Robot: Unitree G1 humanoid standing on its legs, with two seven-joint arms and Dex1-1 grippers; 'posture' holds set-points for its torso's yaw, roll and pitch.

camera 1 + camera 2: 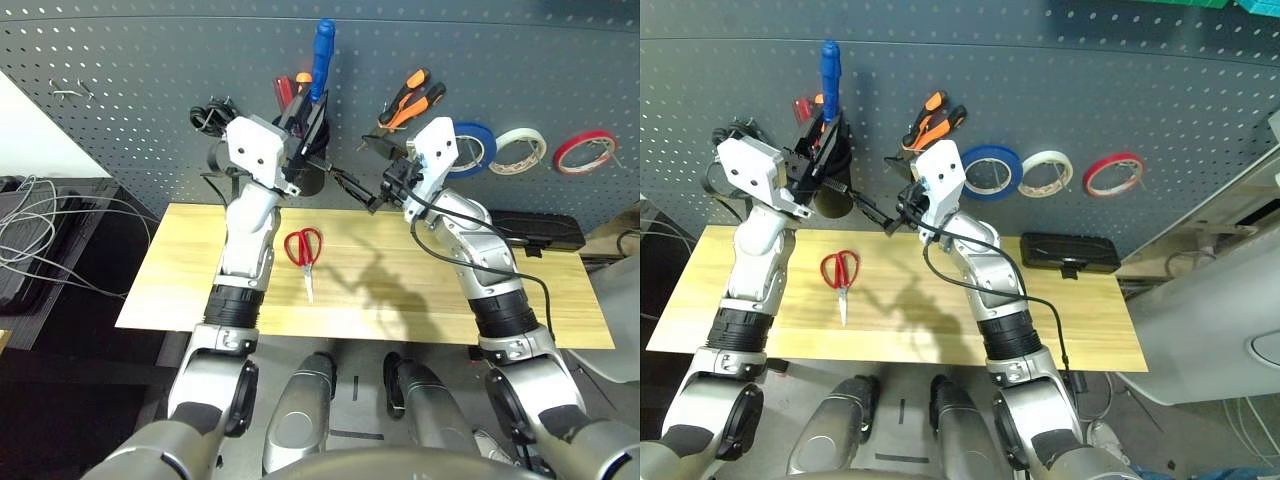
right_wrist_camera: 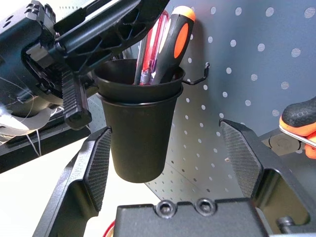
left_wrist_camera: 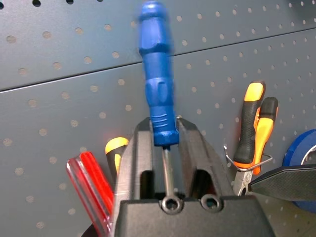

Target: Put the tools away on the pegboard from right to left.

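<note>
Head view: scissors (image 1: 304, 252) lie on the desk (image 1: 420, 300); pliers (image 1: 408, 100) and blue tape (image 1: 470, 148) hang on the pegboard (image 1: 150, 110).
Left wrist: left gripper (image 3: 165, 140) releases the screwdriver (image 3: 158, 74), upright.
Right wrist: right gripper (image 2: 165, 153) spread wide in front of the cup (image 2: 138, 133).

Silver forearms (image 1: 245, 250) with black ribbed wrist bands, white wrist housings (image 1: 258, 150), black two-finger grippers, black cable (image 1: 470, 250) along the right arm.
</note>
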